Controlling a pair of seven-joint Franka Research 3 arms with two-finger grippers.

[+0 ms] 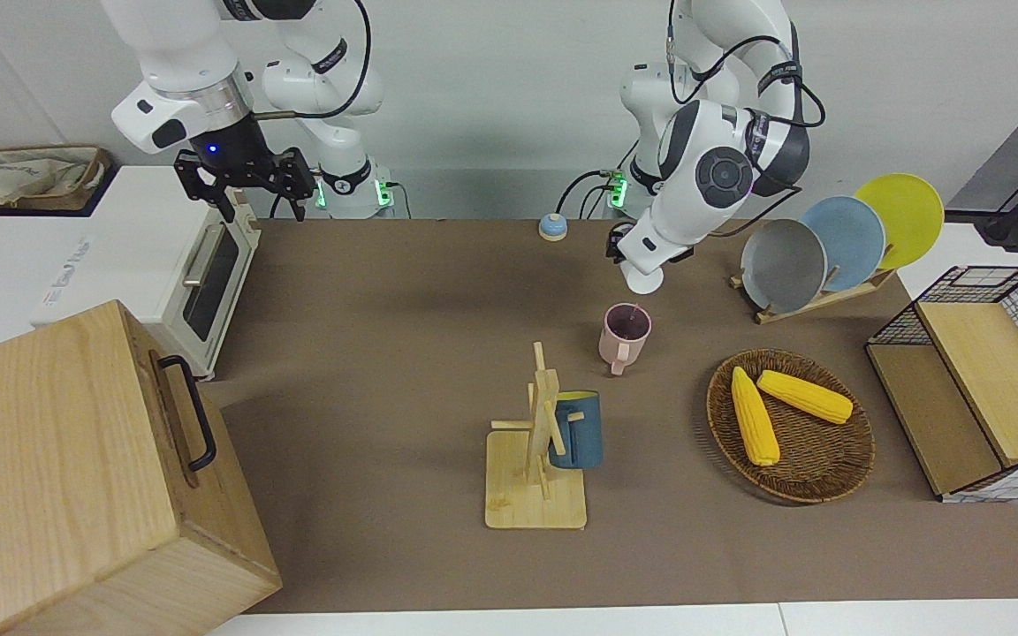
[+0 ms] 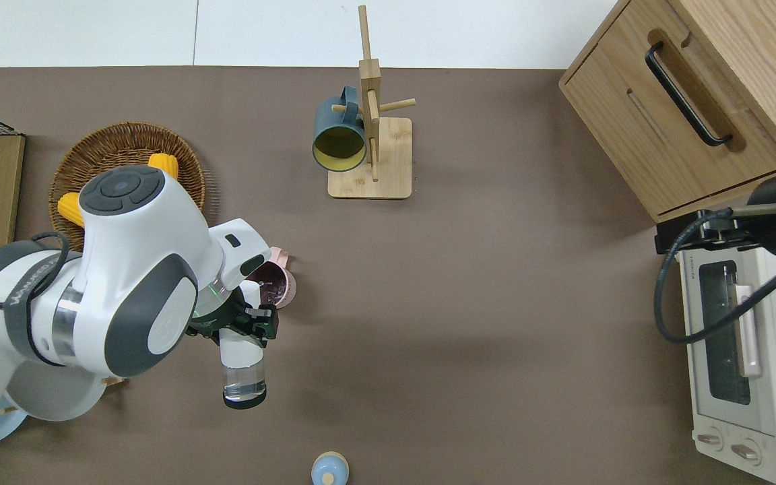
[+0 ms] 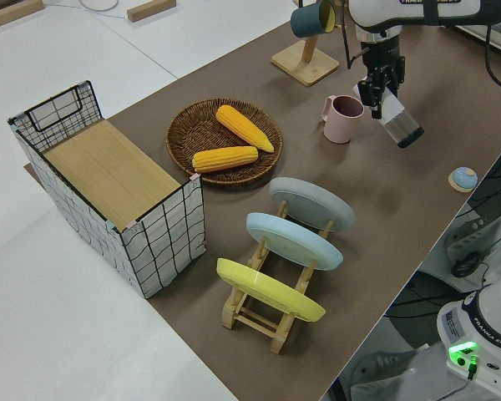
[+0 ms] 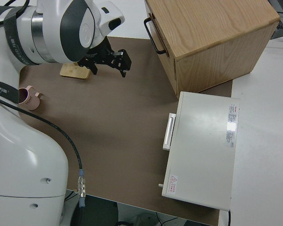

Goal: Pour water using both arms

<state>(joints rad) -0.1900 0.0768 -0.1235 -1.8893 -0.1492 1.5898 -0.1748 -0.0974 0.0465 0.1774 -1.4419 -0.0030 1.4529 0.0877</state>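
Clear bottle (image 2: 242, 364) is clamped in left jaws, tipped over pink mug (image 1: 625, 333); overshoot risks spillage. Right jaws apart, parked.

My left gripper (image 2: 243, 322) w/ bottle (image 2: 242, 367) crowded by pink mug (image 2: 275, 283), corn basket (image 2: 128, 145); mid-table bare.

The left arm (image 2: 125, 296) is reaching over the counter (image 2: 469, 303), its tool (image 2: 243, 325) clamping a clear bottle (image 2: 243, 367), tipping its mouth over the upright pink mug (image 1: 624, 334). The right arm (image 1: 182, 53) is sitting parked.
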